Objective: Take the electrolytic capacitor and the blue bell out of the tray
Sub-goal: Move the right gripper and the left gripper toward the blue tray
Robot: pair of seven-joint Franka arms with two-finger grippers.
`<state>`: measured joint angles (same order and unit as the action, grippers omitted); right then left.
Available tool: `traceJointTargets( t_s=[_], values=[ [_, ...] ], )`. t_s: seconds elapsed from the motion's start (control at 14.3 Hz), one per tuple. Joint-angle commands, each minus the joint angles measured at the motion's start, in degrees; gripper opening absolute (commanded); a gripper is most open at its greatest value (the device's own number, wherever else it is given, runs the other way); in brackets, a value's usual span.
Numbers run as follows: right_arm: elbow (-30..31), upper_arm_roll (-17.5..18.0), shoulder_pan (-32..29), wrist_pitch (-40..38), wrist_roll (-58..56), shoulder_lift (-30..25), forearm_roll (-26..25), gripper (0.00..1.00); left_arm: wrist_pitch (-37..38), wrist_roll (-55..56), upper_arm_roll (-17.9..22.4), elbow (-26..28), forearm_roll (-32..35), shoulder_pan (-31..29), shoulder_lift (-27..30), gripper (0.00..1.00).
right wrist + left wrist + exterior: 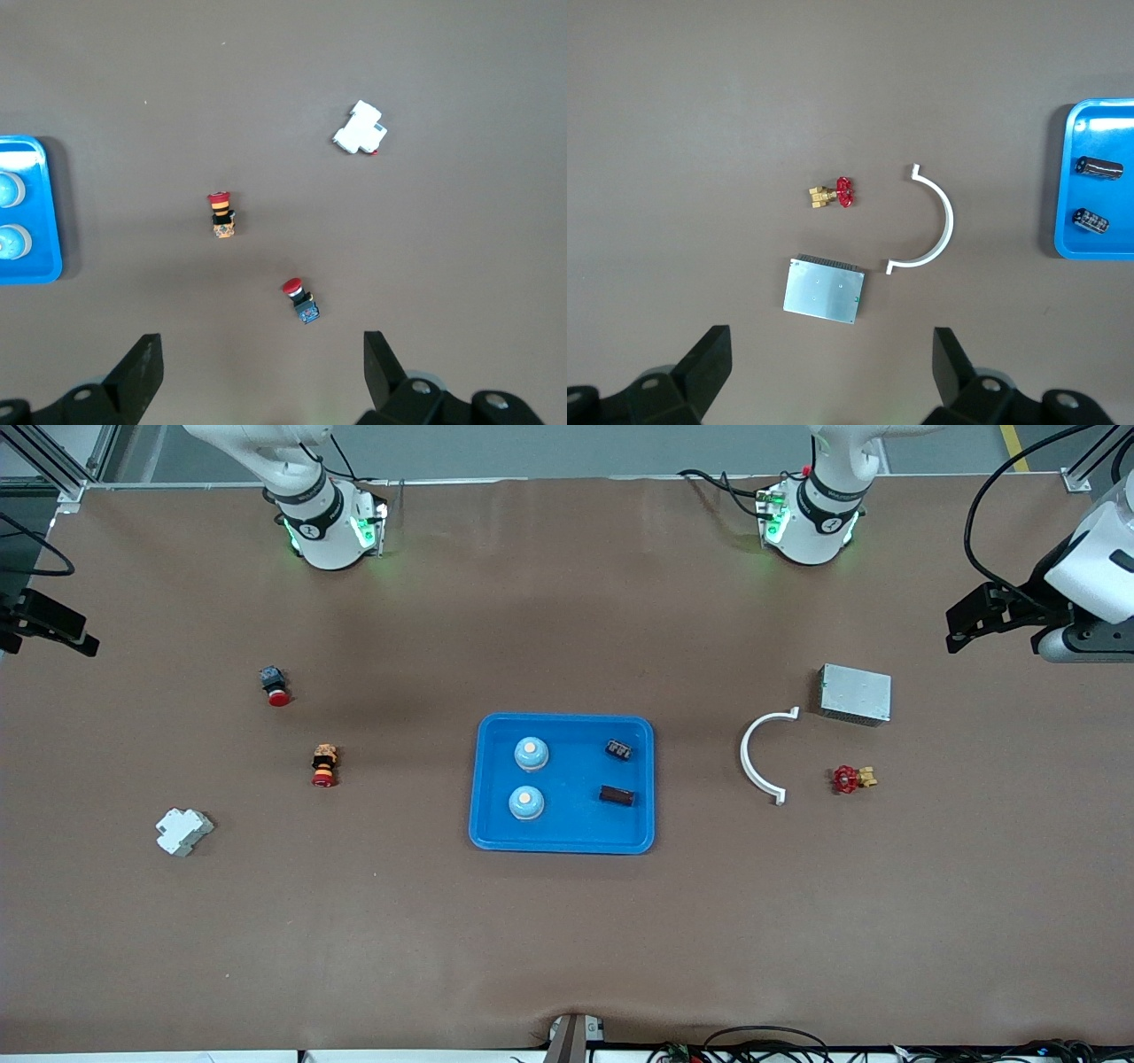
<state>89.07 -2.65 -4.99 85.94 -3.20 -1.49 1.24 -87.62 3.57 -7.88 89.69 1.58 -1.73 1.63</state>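
A blue tray sits mid-table. In it lie two light-blue bells toward the right arm's end, and two dark capacitors toward the left arm's end. My left gripper hangs open and empty high over the left arm's end of the table. Its wrist view shows the tray's edge and both capacitors. My right gripper hangs open and empty over the right arm's end. Its wrist view shows the tray's rim and both bells.
Toward the left arm's end lie a white arc bracket, a red-handled brass valve and a metal box. Toward the right arm's end lie two red-capped push buttons and a white breaker.
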Motion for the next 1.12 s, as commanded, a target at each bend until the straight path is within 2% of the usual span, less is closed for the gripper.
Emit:
traceJointTargets(
  t_s=[0.0,0.35,0.56,1.05],
  values=[
    [0.22,1.07,-2.48,0.89,0.13,-0.88,-0.44,1.00,0.87,0.21,-0.21,-1.36,0.26,-0.21,-0.57,1.00],
    [0.13,1.07,-3.27,1.68,-0.23,-0.88,-0.45,1.00,0.87,0.21,-0.12,-1.44,0.26,-0.21,-0.75,1.00],
    [0.48,1.07,-3.27,1.69,-0.31,-1.14,-0.18,1.00,0.78,-0.14,-0.29,-1.44,3.68,0.14,-1.10,1.00],
    [1.36,1.25,-3.10,1.77,0.30,-2.02,-0.01,1.00,-0.88,2.48,-1.00,-0.66,2.99,2.34,-8.65,1.00]
  ],
)
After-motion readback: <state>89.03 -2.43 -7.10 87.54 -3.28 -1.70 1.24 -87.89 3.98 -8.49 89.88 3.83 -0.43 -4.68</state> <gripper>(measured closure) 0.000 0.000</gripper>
